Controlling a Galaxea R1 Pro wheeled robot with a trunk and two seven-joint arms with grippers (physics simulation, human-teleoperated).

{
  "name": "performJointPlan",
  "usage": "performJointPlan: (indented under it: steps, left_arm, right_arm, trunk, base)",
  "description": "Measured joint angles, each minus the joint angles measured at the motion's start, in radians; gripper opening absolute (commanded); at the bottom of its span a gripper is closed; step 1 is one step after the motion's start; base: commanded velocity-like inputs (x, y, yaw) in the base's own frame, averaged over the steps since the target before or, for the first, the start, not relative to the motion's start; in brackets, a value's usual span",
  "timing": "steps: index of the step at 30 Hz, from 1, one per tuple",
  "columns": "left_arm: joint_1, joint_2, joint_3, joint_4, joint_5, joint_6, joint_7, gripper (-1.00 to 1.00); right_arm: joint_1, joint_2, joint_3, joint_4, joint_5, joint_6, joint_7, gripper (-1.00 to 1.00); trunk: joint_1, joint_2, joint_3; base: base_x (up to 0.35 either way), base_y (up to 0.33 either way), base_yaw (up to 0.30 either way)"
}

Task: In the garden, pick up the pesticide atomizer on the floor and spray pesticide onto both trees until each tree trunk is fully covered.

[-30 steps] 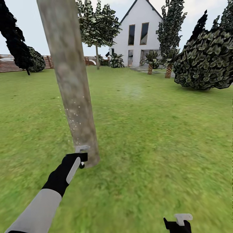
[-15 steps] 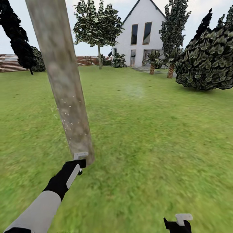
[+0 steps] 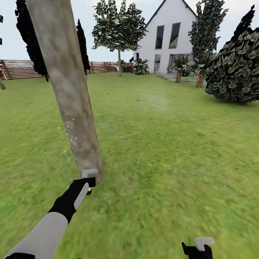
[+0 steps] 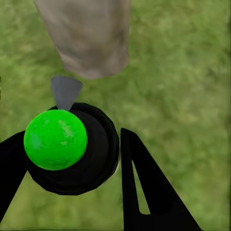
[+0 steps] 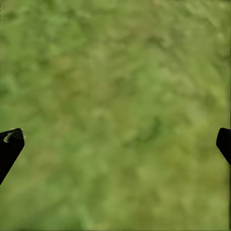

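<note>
Atomizer (image 4: 67, 144) gripped in left hand (image 4: 72, 159) near trunk (image 3: 70, 104) — specks (image 3: 73, 135) in head view; right hand (image 5: 115, 139) open.

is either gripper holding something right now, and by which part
The left gripper is shut on the pesticide atomizer, fingers on either side of its round black body below the green cap. The right gripper is open over grass, holding nothing.

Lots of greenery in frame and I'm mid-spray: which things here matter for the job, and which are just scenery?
Job:
- tree trunk, white pesticide specks on it
- atomizer, held in left gripper, pointed at the trunk's base
- right gripper, open over grass

Scenery:
- white house
- round bush
- black tree
- fence
</note>
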Motion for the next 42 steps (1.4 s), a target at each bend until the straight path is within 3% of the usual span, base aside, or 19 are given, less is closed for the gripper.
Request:
performJointPlan:
  steps: [22,42]
  left_arm:
    - [0.000,0.001,0.002,0.000,-0.001,-0.001,0.004,-1.00]
    - [0.000,0.002,0.006,-0.002,0.000,-0.002,0.009,-1.00]
  right_arm:
    - [0.000,0.001,0.000,0.000,0.000,0.000,0.001,1.00]
    - [0.000,0.002,0.000,0.000,0.000,0.000,0.000,1.00]
  trunk:
    - [0.000,0.000,0.000]
    - [0.000,0.000,0.000]
  base:
    - [0.012,-0.270,0.120]
    - [0.142,-0.269,0.243]
